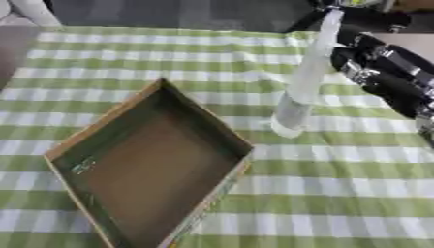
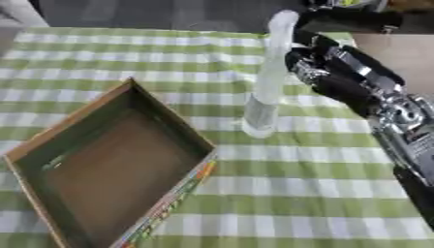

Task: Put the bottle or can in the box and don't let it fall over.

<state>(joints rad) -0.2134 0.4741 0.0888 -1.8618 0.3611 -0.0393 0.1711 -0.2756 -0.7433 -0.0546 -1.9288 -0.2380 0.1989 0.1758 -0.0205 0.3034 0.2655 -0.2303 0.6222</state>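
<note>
A table covered with a green and white checked cloth (image 1: pixel 339 193) fills the scene. On its near left sits an open cardboard box (image 1: pixel 152 169), shallow and square, turned so one corner points toward the far side; its brown floor is bare apart from a small pale scrap near the left wall. To the right of the box, apart from it, a tall, clear plastic bottle (image 2: pixel 263 97) stands on the cloth, leaning a little with its top tipped to the right and its base on a white stripe. The robot's right hand (image 2: pixel 326 72), black with silver joints, reaches in from the right side and sits against the bottle's upper half. Its fingers are open toward the bottle and do not close around it. The left hand does not show in either view.
</note>
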